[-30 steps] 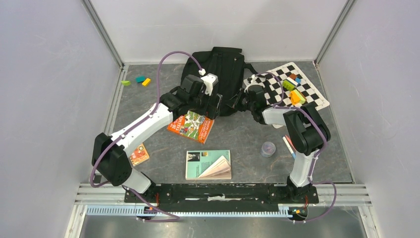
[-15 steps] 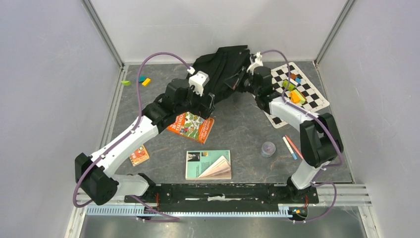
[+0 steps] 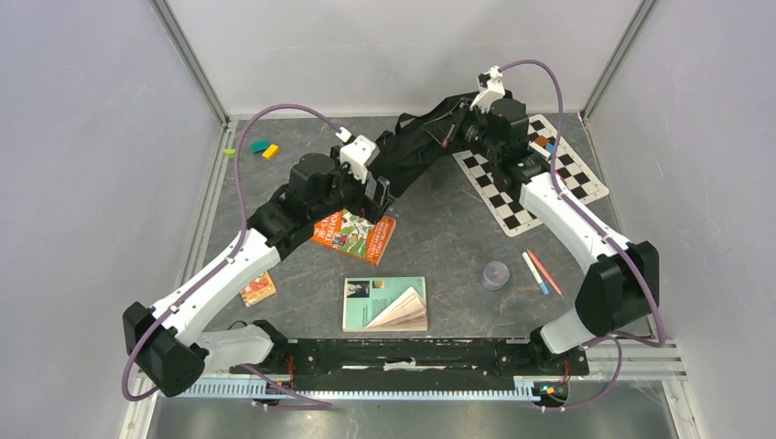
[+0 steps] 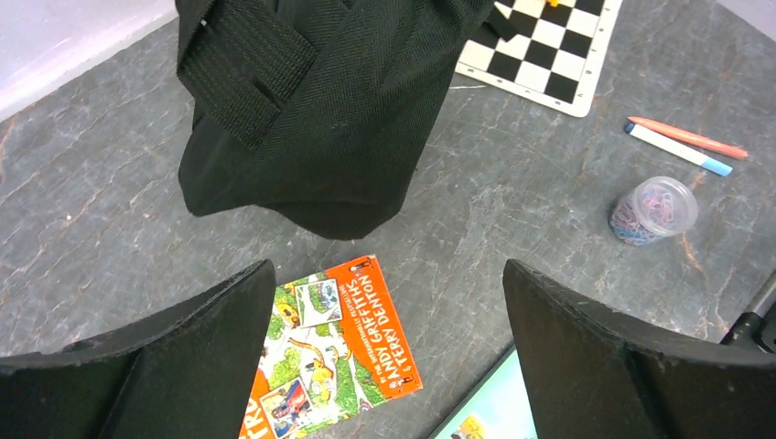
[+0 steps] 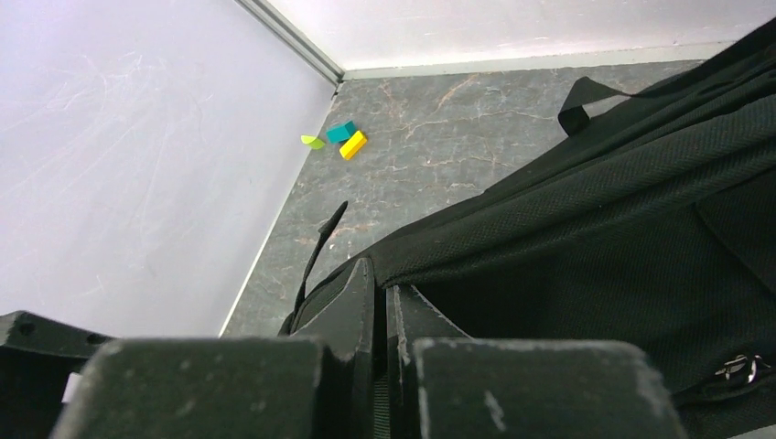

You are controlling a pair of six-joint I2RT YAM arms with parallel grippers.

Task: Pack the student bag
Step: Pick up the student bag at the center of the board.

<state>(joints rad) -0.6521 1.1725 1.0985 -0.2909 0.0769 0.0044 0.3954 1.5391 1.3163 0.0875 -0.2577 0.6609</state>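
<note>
Coloured blocks [image 3: 261, 147] lying in the far left corner; left gripper [image 3: 376, 196] hanging spread wide, holding nothing, over the orange book [image 3: 352, 233]; teal book [image 3: 384, 304] lying nearer the bases; student bag [image 3: 416, 151] hanging slantwise at mid-table, low end just beyond the left gripper, high end rising rightward; right gripper [image 3: 457, 130] pinching that upper fabric, clamped tight; checkered mat [image 3: 499, 197] lying flat at right; jar of clips [image 3: 495, 274] and two pens [image 3: 538, 272] sitting nearer

Free tabletop [image 3: 448, 229] between student bag [image 3: 416, 149] and cup [image 3: 495, 274]
</note>
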